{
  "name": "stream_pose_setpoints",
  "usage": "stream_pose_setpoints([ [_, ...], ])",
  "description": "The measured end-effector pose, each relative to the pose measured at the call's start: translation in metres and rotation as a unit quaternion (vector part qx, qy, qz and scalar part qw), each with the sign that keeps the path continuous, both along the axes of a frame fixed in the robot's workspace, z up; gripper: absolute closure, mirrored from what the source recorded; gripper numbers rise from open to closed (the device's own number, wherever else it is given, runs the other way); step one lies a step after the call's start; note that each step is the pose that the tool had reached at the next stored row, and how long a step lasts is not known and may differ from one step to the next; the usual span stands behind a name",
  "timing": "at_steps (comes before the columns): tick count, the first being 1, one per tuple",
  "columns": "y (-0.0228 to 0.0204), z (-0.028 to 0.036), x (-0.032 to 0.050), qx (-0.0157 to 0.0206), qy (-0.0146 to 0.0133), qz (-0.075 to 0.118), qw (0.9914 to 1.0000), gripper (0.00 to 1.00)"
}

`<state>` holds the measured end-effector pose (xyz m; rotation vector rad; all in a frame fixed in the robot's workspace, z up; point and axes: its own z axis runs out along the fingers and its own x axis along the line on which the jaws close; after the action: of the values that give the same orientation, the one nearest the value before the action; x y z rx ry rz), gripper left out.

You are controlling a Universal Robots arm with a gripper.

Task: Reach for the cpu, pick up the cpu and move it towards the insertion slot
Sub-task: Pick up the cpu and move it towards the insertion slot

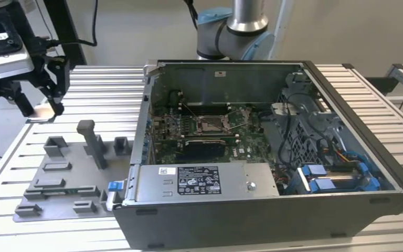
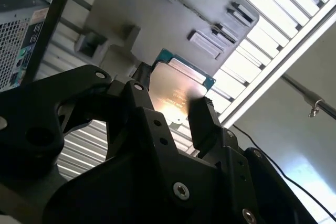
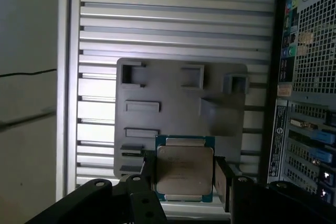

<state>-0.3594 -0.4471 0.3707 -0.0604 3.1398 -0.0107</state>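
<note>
Black gripper (image 3: 185,178) pinches the thin silvery square cpu (image 3: 184,163) by its edges, so imo keep it level & go slow toward the shiny metal-framed square insertion slot (image 1: 211,124).

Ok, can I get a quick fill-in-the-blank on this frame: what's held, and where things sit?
1. The gripper is shut on the ___.
2. The insertion slot sits ___ the open computer case.
3. In the exterior view, the gripper is on that view's ___ of the computer case.
Missing words: cpu; inside; left.
</note>
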Motion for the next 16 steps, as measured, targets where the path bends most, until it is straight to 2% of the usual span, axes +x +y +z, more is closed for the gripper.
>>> stream_pose_setpoints([
  [7, 0.0000, 0.0000, 0.0166, 0.0000, 0.0000, 0.000, 1.00000, 1.00],
  [16, 0.0000, 0.0000, 0.0464, 0.0000, 0.0000, 0.000, 1.00000, 1.00],
])
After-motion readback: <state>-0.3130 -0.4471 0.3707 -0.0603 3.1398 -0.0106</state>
